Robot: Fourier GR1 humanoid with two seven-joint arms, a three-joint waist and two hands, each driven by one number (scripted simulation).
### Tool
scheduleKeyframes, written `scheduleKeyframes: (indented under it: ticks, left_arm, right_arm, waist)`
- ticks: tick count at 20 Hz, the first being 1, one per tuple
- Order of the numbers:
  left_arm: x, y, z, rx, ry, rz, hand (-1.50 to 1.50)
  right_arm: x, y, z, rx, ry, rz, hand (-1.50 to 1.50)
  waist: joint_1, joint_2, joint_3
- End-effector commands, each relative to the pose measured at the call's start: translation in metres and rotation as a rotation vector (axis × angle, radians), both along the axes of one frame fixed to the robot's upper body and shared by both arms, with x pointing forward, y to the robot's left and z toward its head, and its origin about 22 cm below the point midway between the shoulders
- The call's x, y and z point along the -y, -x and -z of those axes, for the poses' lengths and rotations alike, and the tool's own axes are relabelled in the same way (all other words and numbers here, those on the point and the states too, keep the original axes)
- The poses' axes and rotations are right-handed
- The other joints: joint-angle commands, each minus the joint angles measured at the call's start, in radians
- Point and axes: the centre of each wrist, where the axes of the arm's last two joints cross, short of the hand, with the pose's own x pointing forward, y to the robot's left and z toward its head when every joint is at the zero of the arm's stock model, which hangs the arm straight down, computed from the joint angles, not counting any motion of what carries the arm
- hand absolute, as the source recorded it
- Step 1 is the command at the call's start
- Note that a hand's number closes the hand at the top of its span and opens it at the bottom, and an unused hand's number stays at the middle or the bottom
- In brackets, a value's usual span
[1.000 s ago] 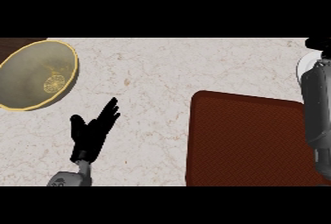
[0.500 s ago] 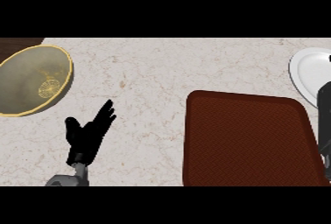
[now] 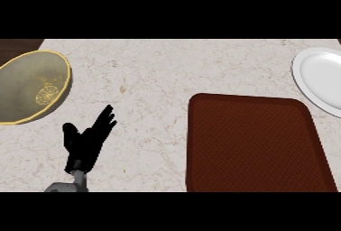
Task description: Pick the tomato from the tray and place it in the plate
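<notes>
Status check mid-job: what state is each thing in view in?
Left robot hand: open, fingers up, resting lower left.
Tray: flat on counter, no tomato visible.
White plate: nothing on its visible part.
Yellow-rimmed bowl: upright, far left.
Right robot hand: out of view.

You get the tray (image 3: pixel 260 144) only in part: its near side runs out at the view's lower edge, so that rim is lost to you. Beyond the tray and to its right, the white plate (image 3: pixel 323 76) is cut by the right edge; only its left portion shows. Well left of the tray, the yellow-rimmed bowl (image 3: pixel 67 74) is clipped by the left edge, and the pale mark (image 3: pixel 47 94) inside it is too small to tell. Left of the tray's near side, the left hand (image 3: pixel 83 146) shows whole, but its forearm (image 3: pixel 66 186) is cut off just below the wrist.
</notes>
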Motion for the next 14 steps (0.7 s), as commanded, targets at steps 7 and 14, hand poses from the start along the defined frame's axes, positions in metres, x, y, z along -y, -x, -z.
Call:
scheduleKeyframes:
  ticks: [7,14]
  left_arm:
    - [0.008,0.000,0.013,-0.036,-0.004,-0.022,0.00]
    - [0.002,-0.003,0.006,-0.045,0.002,-0.027,0.00]
  right_arm:
    - [0.010,0.010,0.050,0.012,-0.456,0.089,-1.50]
    - [0.008,0.000,0.039,0.135,-0.329,-0.059,-1.50]
  waist:
    - [-0.027,-0.001,0.001]
    - [-0.028,-0.009,0.002]
